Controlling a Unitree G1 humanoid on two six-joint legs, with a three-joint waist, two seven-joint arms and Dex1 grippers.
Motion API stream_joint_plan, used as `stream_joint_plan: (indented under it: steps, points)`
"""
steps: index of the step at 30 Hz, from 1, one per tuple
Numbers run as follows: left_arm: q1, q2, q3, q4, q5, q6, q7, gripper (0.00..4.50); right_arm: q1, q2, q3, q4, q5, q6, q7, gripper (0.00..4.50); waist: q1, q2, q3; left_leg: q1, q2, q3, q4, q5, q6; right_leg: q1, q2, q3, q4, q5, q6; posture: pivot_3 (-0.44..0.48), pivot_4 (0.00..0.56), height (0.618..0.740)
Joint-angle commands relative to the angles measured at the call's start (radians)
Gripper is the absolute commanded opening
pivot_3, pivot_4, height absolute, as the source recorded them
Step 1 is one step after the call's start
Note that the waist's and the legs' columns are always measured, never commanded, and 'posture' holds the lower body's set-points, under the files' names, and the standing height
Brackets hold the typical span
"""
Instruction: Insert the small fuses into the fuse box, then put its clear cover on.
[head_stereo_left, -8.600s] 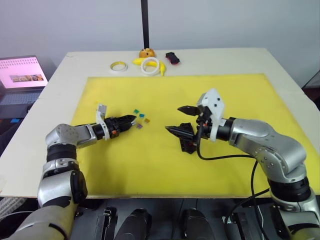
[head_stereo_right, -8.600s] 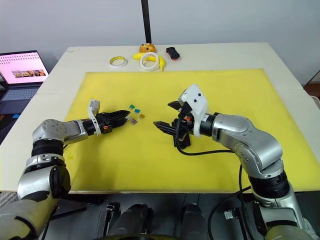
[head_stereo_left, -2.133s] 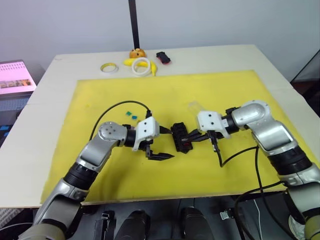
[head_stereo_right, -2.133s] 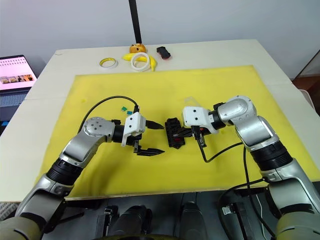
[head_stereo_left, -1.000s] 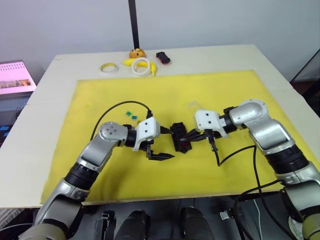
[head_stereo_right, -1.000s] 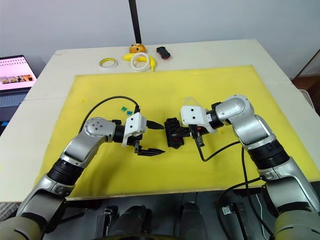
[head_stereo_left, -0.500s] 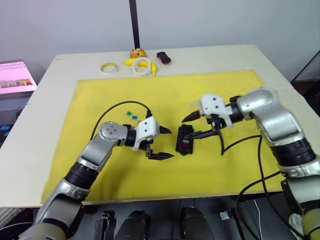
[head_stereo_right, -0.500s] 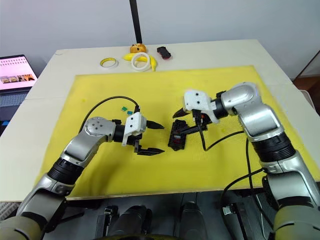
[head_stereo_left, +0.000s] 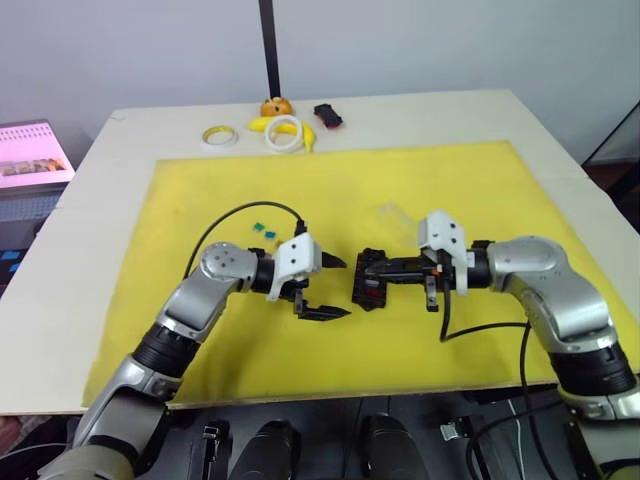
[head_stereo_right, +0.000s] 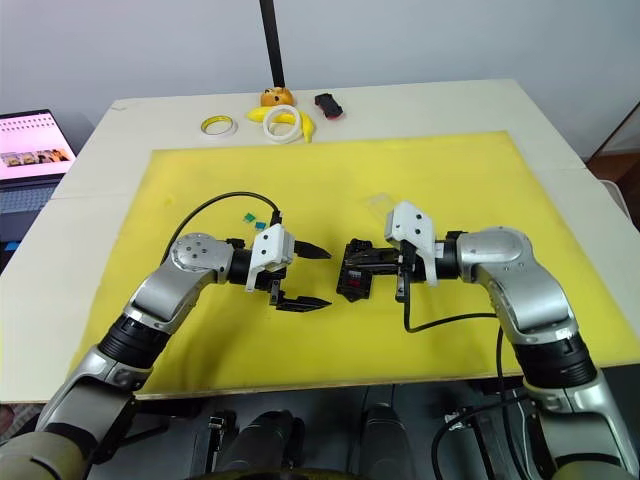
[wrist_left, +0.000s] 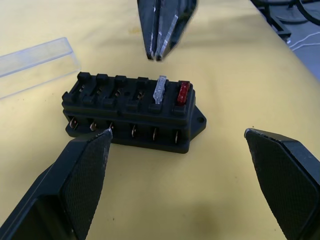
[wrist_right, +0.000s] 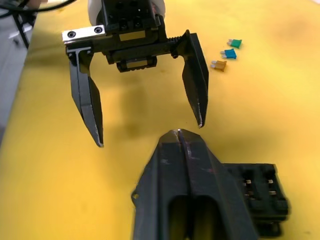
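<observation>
1. The fuse box (head_stereo_right: 357, 272) lies mid-mat between both grippers.
2. Left gripper (head_stereo_right: 303, 274) sits beside it, jaws wide apart.
3. Right gripper (wrist_right: 178, 134) has its jaws closed, empty, over the box.
4. Clear cover (head_stereo_right: 380, 204) lies near, bare mat (head_stereo_right: 480, 180) beyond.

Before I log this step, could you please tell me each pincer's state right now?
Left pincer: open, holding nothing.
Right pincer: shut with nothing between its fingers, over the fuse box.

I see a pale wooden surface (head_stereo_left: 560, 130) with a yellow mat (head_stereo_left: 400, 190) over most of it. A plain grey-white wall (head_stereo_left: 430, 45) stands behind, a black pole (head_stereo_left: 266, 45) rising at the far edge. A laptop (head_stereo_left: 30, 160) glows at upper left.
</observation>
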Motion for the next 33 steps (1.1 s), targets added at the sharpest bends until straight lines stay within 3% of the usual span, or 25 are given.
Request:
stream_joint_plan:
  steps: [1,25,33]
  points:
    - [-0.024,-0.007,0.015,-0.009,-0.013,-0.019,-0.009,4.5,0.023,0.012,-0.017,-0.047,0.011,-0.011,-0.054,0.03,0.0,0.0,0.0,0.0,0.0,0.0,0.0,0.0,0.0,0.0,0.0,0.0,0.0,0.0,0.0,0.0,0.15,0.74]
    - [-0.054,-0.021,0.013,0.031,0.001,-0.037,-0.015,4.5,0.124,-0.026,0.111,0.021,-0.13,-0.055,-0.167,0.03,-0.001,0.0,-0.001,0.002,0.0,0.0,0.0,0.0,0.0,0.002,0.0,0.0,0.0,0.0,0.0,0.0,0.15,0.74]
    - [-0.062,-0.027,0.009,0.042,0.005,-0.042,-0.015,4.5,0.14,-0.031,0.086,-0.06,-0.076,-0.046,-0.161,0.03,0.0,-0.001,-0.001,0.002,0.0,-0.001,0.0,0.0,0.0,0.003,0.0,-0.001,0.0,0.0,0.0,0.0,0.15,0.74]
